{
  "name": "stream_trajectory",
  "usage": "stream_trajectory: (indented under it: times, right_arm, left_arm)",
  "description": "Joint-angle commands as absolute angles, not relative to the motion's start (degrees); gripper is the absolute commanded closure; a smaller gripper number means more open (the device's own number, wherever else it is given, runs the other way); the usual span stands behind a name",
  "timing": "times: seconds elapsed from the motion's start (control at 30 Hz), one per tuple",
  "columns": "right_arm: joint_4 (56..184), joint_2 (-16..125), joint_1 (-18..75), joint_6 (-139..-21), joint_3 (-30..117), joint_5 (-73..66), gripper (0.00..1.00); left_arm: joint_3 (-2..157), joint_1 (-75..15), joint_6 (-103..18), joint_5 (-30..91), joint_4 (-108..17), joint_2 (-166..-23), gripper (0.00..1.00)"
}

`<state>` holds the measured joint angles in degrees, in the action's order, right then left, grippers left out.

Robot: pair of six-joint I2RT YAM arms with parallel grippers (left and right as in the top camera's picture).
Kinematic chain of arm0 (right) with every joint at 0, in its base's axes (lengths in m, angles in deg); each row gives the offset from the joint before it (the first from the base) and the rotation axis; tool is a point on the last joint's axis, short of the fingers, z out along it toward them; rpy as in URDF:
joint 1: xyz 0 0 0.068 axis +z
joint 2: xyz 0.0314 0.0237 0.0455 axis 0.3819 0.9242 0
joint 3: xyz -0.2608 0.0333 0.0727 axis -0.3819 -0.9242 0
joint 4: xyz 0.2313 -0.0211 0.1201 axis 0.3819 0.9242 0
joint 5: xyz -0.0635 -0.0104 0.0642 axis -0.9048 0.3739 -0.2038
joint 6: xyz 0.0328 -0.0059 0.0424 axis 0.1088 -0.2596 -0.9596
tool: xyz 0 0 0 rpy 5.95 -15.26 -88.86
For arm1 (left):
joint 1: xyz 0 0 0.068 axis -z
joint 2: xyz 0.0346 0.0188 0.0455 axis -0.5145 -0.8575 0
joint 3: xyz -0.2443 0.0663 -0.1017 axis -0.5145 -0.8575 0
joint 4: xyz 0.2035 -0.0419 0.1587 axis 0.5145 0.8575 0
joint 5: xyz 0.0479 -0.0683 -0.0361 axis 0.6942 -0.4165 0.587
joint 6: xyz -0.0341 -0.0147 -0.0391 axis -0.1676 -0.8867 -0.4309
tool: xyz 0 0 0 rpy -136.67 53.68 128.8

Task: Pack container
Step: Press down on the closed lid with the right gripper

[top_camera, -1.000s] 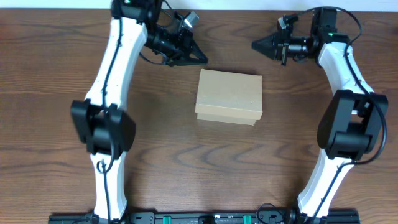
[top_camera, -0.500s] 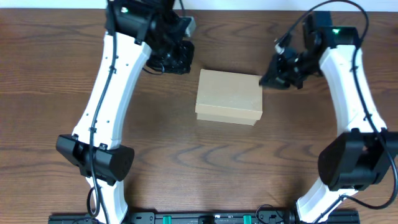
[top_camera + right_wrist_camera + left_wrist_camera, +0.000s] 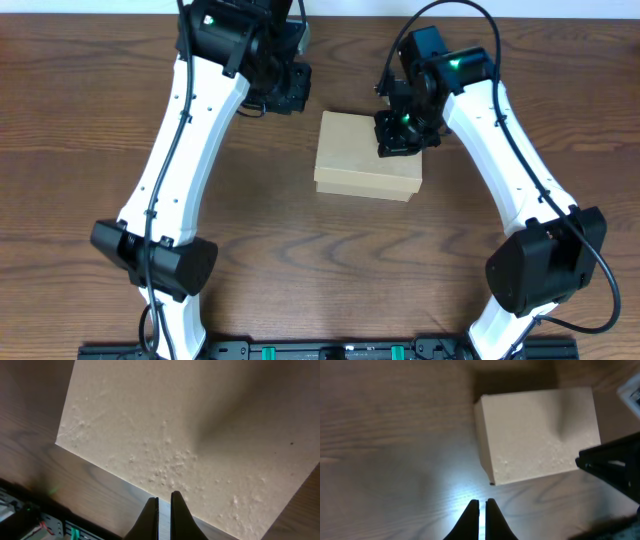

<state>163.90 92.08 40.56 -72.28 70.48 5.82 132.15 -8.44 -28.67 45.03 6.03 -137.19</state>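
The container (image 3: 356,157) is a tan cardboard box with its lift-off lid closed, lying in the middle of the wooden table. My left gripper (image 3: 284,98) hangs over the table just off the box's far left corner, pointing down, shut and empty. In the left wrist view its fingertips (image 3: 482,503) are above bare wood beside the box (image 3: 535,440). My right gripper (image 3: 398,138) is over the box's far right part, shut and empty. In the right wrist view its fingertips (image 3: 164,496) are just past an edge of the lid (image 3: 200,425).
The wooden table (image 3: 90,150) stretches out on all sides of the box. The right gripper's dark fingers (image 3: 612,462) show at the right edge of the left wrist view. The arm bases and a rail (image 3: 320,350) line the near edge.
My right gripper has swung left from beside the box to above its far right part, turning to point down. My left gripper has turned downward and stayed near the box's far left corner.
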Motion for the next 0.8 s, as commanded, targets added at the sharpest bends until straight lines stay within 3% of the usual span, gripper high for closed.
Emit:
stream_trajectory:
  times: [0.0, 0.33, 0.77]
  right_arm:
    - [163.5, 92.9, 41.3, -72.1, 69.6, 4.2, 0.99]
    - [158.5, 92.9, 41.3, -72.3, 59.7, 4.2, 0.99]
    - [158.0, 92.9, 41.3, -72.3, 58.3, 3.2, 0.98]
  left_arm:
    - [132.6, -8.5, -29.6, 49.5, 5.9, -132.5, 0.94]
    - [132.6, -8.5, -29.6, 52.5, 6.2, -129.6, 0.94]
    - [132.6, -8.5, -29.6, 52.5, 6.2, -129.6, 0.94]
